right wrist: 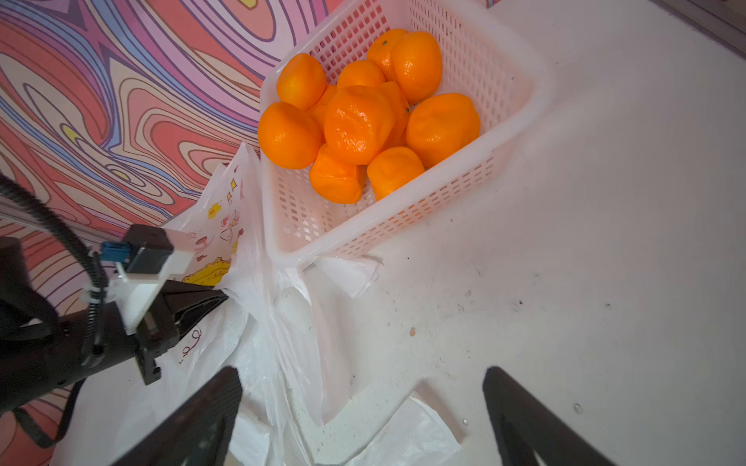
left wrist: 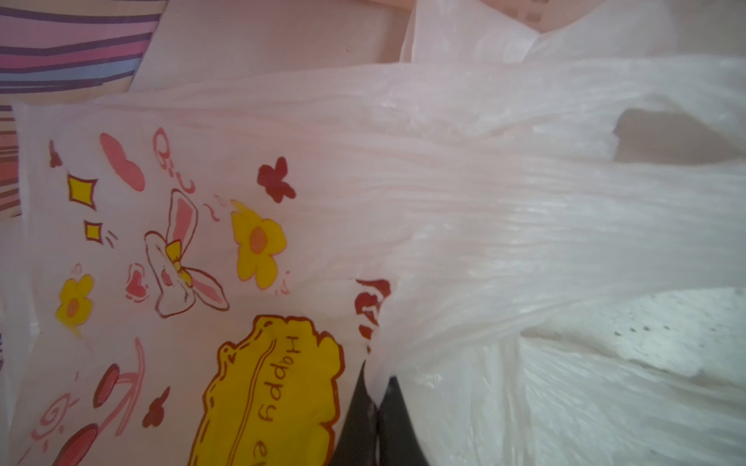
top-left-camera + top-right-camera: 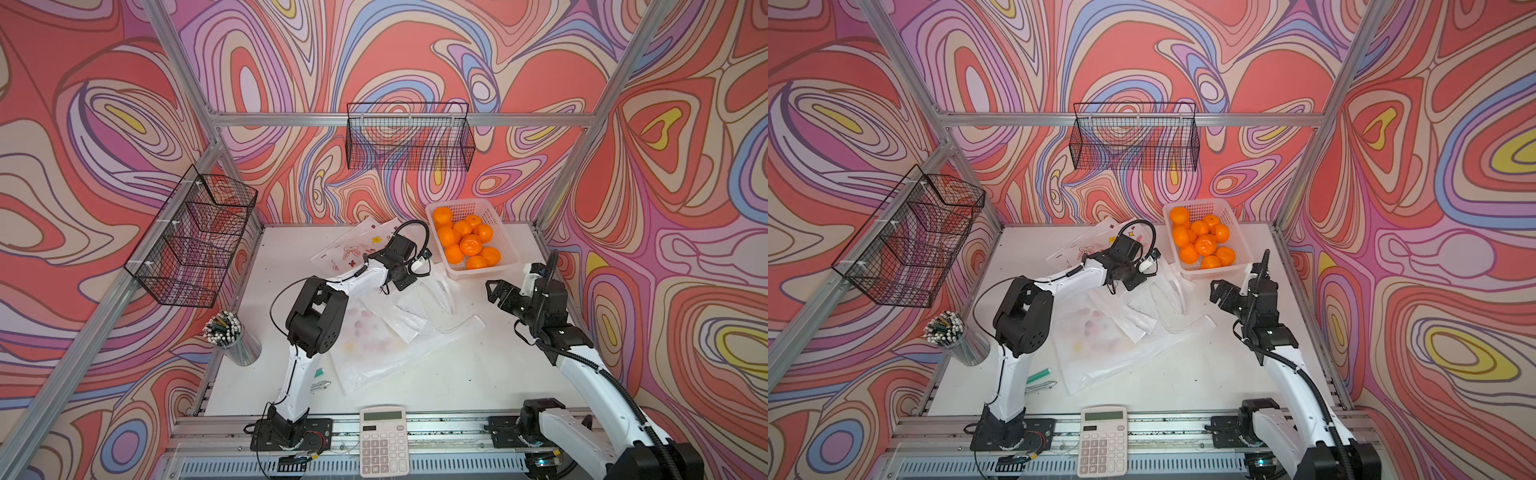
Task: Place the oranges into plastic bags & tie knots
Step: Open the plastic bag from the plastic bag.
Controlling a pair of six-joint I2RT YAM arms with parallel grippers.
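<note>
1. Table (image 3: 457, 374) — white, carrying everything below.
2. Plastic bags (image 3: 374, 340): crumpled and overlapping across the middle of the table. One shows printed rabbits and flowers toward the back wall, and a fold touches the basket.
3. Basket (image 3: 500, 232): white, perforated, at the table's back right.
4. Oranges (image 3: 470, 244): heaped together inside the basket.
5. Left gripper (image 1: 223, 297) — jaws pressed together, pinching a bunched fold of a printed bag beside the basket.
6. Right gripper (image 3: 495, 292): jaws spread wide, holding nothing, over the table near the basket's front.
</note>
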